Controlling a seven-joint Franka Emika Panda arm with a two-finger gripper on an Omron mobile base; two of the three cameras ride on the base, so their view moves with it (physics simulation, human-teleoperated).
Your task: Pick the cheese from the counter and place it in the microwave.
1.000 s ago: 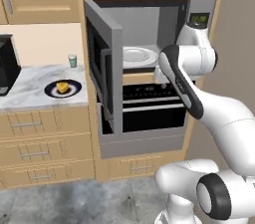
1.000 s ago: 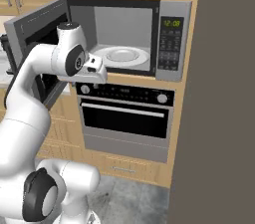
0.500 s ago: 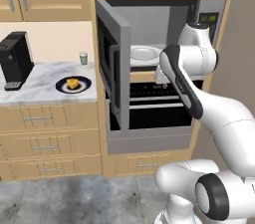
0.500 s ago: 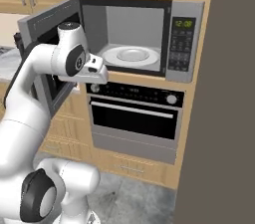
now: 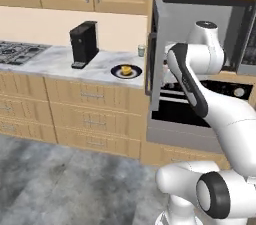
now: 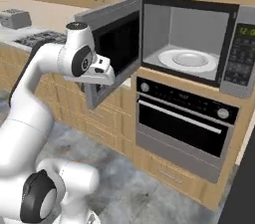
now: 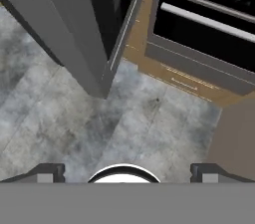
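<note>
The cheese (image 5: 126,70), a small yellow-orange wedge, lies on a round dark-blue plate (image 5: 118,73) on the white marble counter (image 5: 55,60), left of the microwave. The microwave (image 6: 224,14) stands with its door (image 6: 113,39) swung wide open, and a white plate lies on its turntable (image 6: 188,60). My gripper (image 7: 127,173) is open and holds nothing. It points down at the grey floor beside the door's lower corner. In the right base view my hand hangs just in front of the open door; in the left base view it is well to the right of the cheese.
A tall black box appliance (image 5: 83,43) and a small cup (image 5: 141,50) stand on the counter, with a cooktop (image 5: 17,51) at the far left. A black-fronted oven (image 6: 182,118) sits under the microwave. A toaster (image 6: 12,18) is at the back left. The open door juts into the room.
The base has driven, so the whole scene has shifted: more of the counter shows in the left base view. The arm holds the same pose and the gripper stays open.
</note>
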